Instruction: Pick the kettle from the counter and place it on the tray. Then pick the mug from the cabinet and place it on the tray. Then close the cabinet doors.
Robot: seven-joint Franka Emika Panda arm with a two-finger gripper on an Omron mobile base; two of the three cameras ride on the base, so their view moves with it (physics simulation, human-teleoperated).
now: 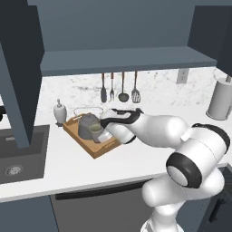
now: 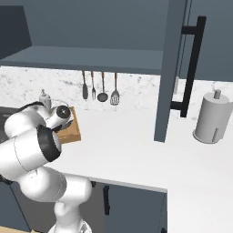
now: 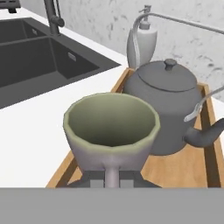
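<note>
Tool (image 3: 111, 177) grips mug (image 3: 111, 131) over tray (image 1: 100, 147) on white counter (image 1: 81, 165), beside kettle (image 3: 168, 107)

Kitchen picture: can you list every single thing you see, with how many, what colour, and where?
kettle: one, dark grey, on the tray
mug: one, grey-beige with greenish inside, over the tray, by the kettle
tray: one, light-brown wood, on the counter
counter: one, white
soap bottle: one, white, behind the tray
sink: one, dark, left of the tray
hanging utensils: four, dark, on the wall
tall cylinder: one, pale grey, at the right
cabinet doors: two, slate-blue, open
arm: one, white
end effector: one, dark, shut on the mug's handle
</note>
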